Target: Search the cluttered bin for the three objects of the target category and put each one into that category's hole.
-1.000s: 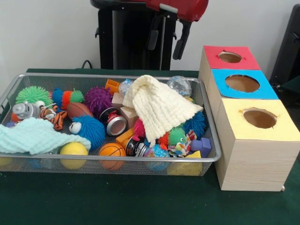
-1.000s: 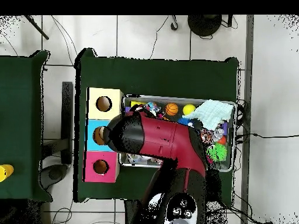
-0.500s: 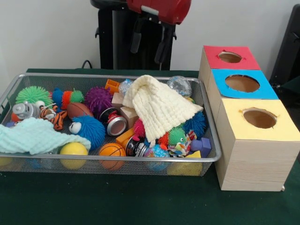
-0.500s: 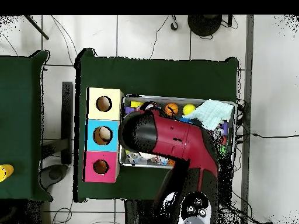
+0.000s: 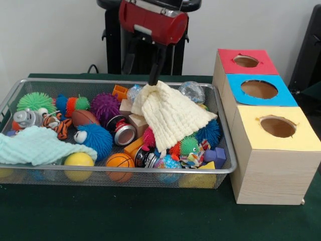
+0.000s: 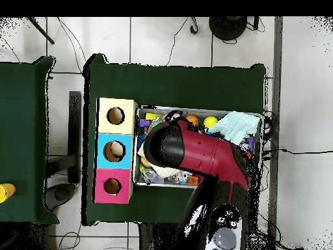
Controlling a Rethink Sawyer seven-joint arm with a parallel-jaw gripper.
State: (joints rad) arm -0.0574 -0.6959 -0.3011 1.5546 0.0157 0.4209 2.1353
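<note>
Our end effector (image 5: 144,75) hung open over the soft cream knitted cloth (image 5: 170,113); we'd pinch its 12 o'clock peak.

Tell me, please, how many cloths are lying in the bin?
2: a cream cloth draped over the toys right of the middle, under the gripper, and a mint-green cloth at the front left corner. More may be hidden.
</note>
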